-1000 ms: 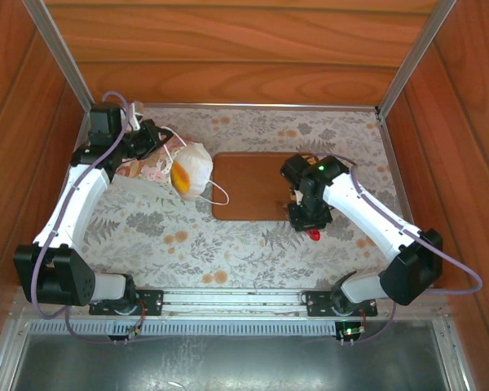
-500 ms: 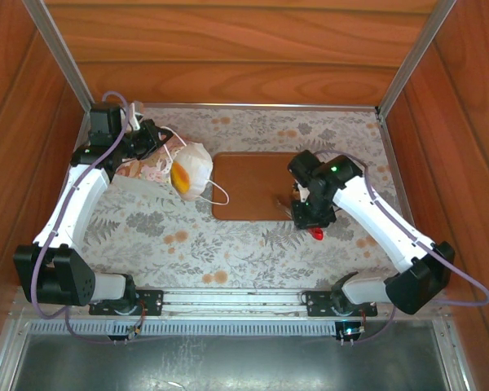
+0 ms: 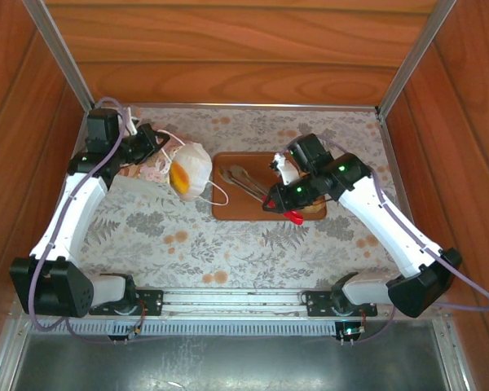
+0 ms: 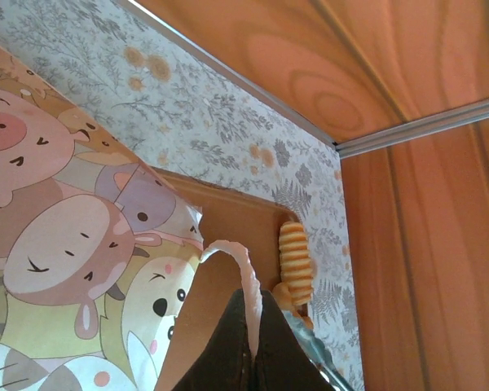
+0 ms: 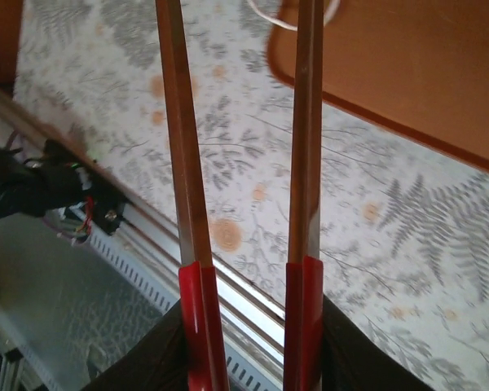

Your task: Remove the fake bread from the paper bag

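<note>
A white paper bag printed with cartoon animals (image 3: 147, 171) (image 4: 65, 244) is seen lying on its side at the far left of the table covered with a grey floral cloth (image 3: 187, 236). Its open mouth is turned toward the flat brown rounded tray (image 3: 253, 210) (image 4: 228, 216) (image 5: 407, 65), which is just beside it. Inside the mouth a yellow toy pastry (image 3: 179, 176) is visible, so this piece of the fake bread is not yet taken out.

The left gripper (image 3: 151, 145) (image 4: 250, 338) is placed at the far side of the paper bag. Its fingers are pressed fully together, and a thin white cord handle (image 4: 243, 273) of the bag is pinched between them.

In the left wrist view a ridged golden-yellow toy loaf (image 4: 296, 259) is seen at the far edge of the tray, and a second small piece is partly hidden below it.

The right gripper (image 3: 293, 199) (image 5: 253, 350) is held over the right part of the tray. Metal tongs with red grips (image 3: 248, 183) (image 5: 183, 163) are clamped narrowly in it at the red part. The two arms of the tongs stand apart and are pointed to the left, toward the bag.
</note>
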You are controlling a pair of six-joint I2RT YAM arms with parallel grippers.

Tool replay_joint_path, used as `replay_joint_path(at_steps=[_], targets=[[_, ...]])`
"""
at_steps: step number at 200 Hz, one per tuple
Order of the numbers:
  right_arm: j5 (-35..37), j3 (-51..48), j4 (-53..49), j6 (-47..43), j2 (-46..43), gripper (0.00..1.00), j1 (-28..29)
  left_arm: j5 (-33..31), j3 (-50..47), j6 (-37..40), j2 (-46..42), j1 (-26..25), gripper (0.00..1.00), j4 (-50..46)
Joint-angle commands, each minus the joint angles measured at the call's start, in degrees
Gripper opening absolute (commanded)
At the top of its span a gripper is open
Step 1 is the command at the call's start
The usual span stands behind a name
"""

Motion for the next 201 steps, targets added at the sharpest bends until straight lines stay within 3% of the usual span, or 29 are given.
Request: replay_joint_path(at_steps=[1,82,135,201], targets=[[-4.98,1.63,3.79,-4.76,3.04,0.36,1.6,-1.78,0.34,-0.72,-1.51,-0.27,0.0,0.38],[17.85,11.68,7.09,-12.85,17.97,0.37,13.22,-3.56,1.45,-0.97,-2.18,-0.29,0.0,-1.42],[21.99,20.07,4.06,-12.79,29.37,0.39,17.42,-3.41,2.15,-1.17,-1.36,-0.28,0.0,-1.46],[29.14,24.83,4.29,-12.75,36.0,0.4,20.88,-3.13,2.36,-0.79,-1.17,-0.26,0.0,-1.5]])
